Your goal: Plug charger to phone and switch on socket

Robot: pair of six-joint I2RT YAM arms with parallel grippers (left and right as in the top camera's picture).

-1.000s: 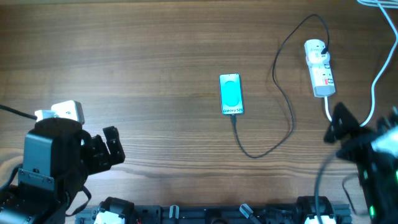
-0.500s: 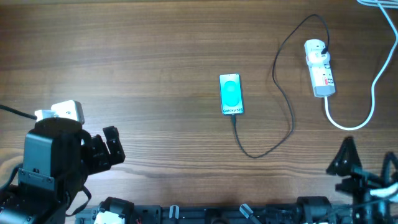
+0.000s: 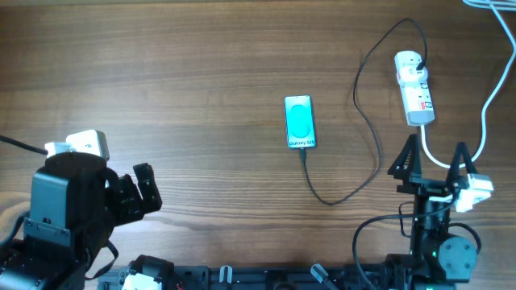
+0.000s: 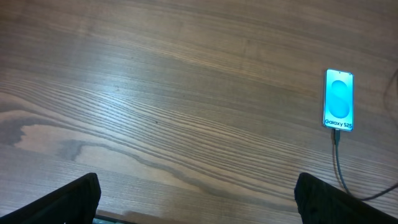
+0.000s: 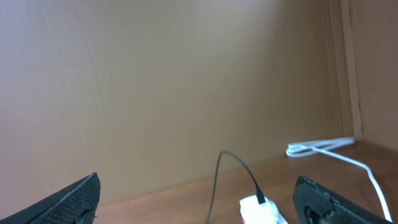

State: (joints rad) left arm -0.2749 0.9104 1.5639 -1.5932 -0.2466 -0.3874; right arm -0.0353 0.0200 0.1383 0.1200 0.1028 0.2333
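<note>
The phone [image 3: 299, 122] lies flat mid-table with its turquoise screen up; it also shows in the left wrist view [image 4: 339, 99]. The black charger cable [image 3: 372, 137] runs from the phone's near end in a loop to the white socket strip [image 3: 414, 89] at the right. In the right wrist view the strip's far end [image 5: 260, 211] shows with the cable [image 5: 214, 186] plugged in. My left gripper [image 3: 143, 187] is open and empty at the near left. My right gripper [image 3: 433, 159] is open and empty, just in front of the socket.
The socket's white cord [image 3: 484, 121] curves from the strip's near end up past the right edge; it also shows in the right wrist view [image 5: 323, 149]. A beige wall stands behind the table. A small white box [image 3: 85, 145] sits on the left arm.
My right arm has shifted slightly inward from the near right corner, its open fingers now pointing toward the socket. The left arm, phone and cable have not moved.
</note>
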